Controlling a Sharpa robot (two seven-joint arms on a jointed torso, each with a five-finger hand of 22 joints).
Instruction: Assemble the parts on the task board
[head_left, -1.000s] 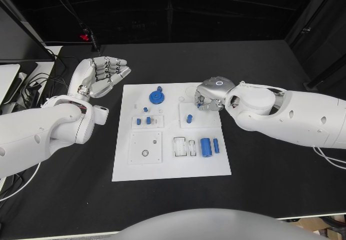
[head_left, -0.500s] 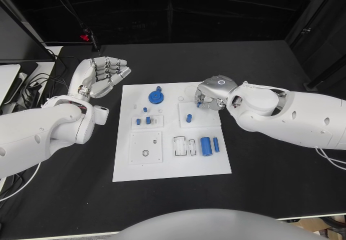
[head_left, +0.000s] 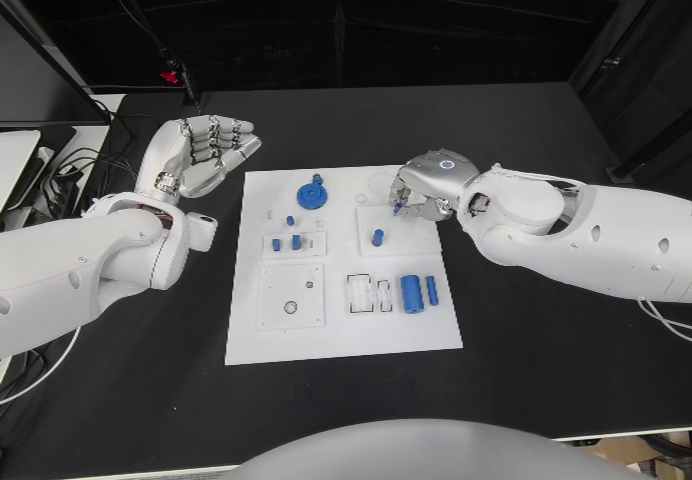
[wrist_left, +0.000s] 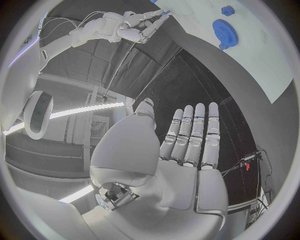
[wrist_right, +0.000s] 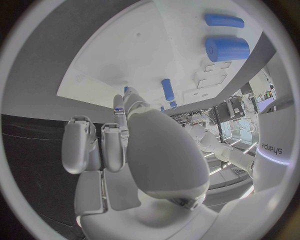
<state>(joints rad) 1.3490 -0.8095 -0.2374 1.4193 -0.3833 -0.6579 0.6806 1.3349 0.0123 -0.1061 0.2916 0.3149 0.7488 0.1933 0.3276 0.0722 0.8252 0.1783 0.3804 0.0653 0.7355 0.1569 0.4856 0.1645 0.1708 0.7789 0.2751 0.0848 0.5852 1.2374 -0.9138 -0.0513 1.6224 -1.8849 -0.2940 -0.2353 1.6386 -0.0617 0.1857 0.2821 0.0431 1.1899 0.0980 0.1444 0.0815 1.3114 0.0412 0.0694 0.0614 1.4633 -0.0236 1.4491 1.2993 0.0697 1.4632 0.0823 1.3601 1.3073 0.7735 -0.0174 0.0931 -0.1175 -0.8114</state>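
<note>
The white task board (head_left: 343, 325) lies mid-table. On it stand a blue gear (head_left: 313, 192), small blue pegs (head_left: 297, 240) in a left plate, one peg (head_left: 378, 237), and two blue cylinders (head_left: 413, 293) lying side by side. My right hand (head_left: 427, 187) hovers over the board's far right corner and pinches a small blue part (head_left: 397, 207) at its fingertips; the left wrist view shows that right hand (wrist_left: 134, 25) and its part (wrist_left: 164, 12) too. My left hand (head_left: 203, 150) is raised off the board's left side, fingers straight and holding nothing. The right wrist view shows the cylinders (wrist_right: 227, 48) and the peg (wrist_right: 167, 89).
Cables and a screen edge (head_left: 36, 150) lie at the table's far left. Black table (head_left: 548, 350) surrounds the board on all sides. A recessed square plate (head_left: 291, 295) and small slots (head_left: 369, 292) sit in the board's near half.
My right hand has edged slightly to the right over the board's far corner, and the blue part at its fingertips shows more plainly. The left hand has stayed still.
</note>
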